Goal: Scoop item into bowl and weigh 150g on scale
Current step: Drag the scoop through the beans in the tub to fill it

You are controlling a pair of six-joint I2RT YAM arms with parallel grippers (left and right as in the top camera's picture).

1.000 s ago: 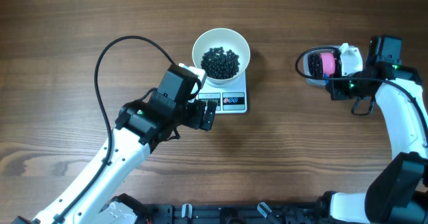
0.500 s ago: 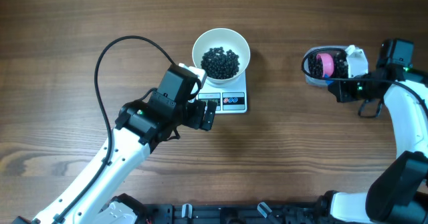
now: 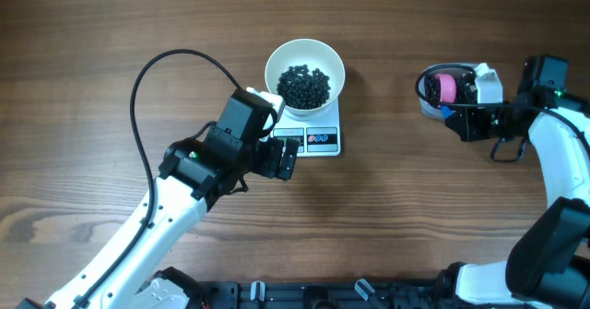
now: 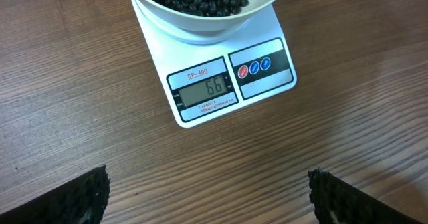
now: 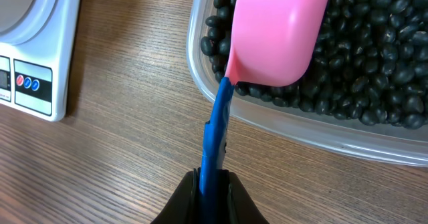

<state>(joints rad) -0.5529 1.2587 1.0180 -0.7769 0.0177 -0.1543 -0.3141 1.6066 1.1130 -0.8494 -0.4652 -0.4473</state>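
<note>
Wood-grain table beneath, your right fingers pinch the blue handle of the pink scoop, left fingers spread empty; those light, loose beads will likely roll, so carry level.

Dark wood-grain table, grain running left to right; two things sit straight on it. White digital scale roughly mid-table, display edge on the side facing the arm bases; clear plastic tub off to the right of the scale, well apart from it, about level with the scale's far end; both flat on the wood, neither tilted.
</note>
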